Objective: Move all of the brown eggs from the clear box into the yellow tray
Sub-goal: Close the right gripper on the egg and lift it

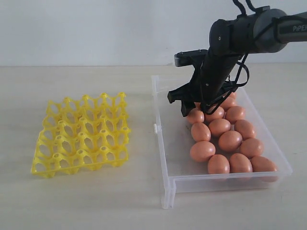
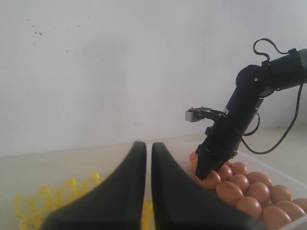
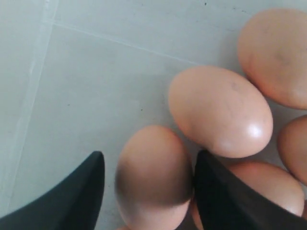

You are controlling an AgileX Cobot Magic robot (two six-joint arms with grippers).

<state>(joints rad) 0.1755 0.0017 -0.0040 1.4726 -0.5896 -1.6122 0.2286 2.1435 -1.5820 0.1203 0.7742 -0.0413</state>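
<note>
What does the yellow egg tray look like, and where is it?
The yellow tray looks like bright yellow plastic. It is roughly square, an open lattice of round cups with pointed pegs between them. Every cup that shows is empty. It lies flat on the pale table, left of the clear box in the exterior view and apart from it. Only the table touches it.
</note>
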